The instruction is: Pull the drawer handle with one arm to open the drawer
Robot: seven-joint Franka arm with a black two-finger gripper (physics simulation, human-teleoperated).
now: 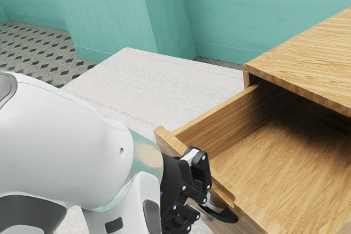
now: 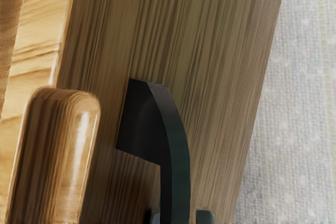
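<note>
The drawer handle [image 1: 222, 213], a rounded wooden bar on the front of the drawer [image 1: 170, 138], lies right at our tool [image 1: 202, 204], its long axis seemingly along the front panel. The drawer stands well out of the wooden cabinet [image 1: 307, 64]. We cannot tell whether our tool grips the handle. A pull would run straight away from the cabinet, over the pale counter [image 1: 148, 86].

arm [image 1: 60, 152]: large rounded white shell, glossy, with one small round dimple near its 3 o'clock edge. dark grey joint band at the shell's 7 o'clock. shiny wrist collar at 4 o'clock, tinted teal. gripper [image 1: 200, 195]: black, blocky, ribbed knuckles, pale silver-white patch at its 12 o'clock, tiny blue dot at 9 o'clock.
</note>
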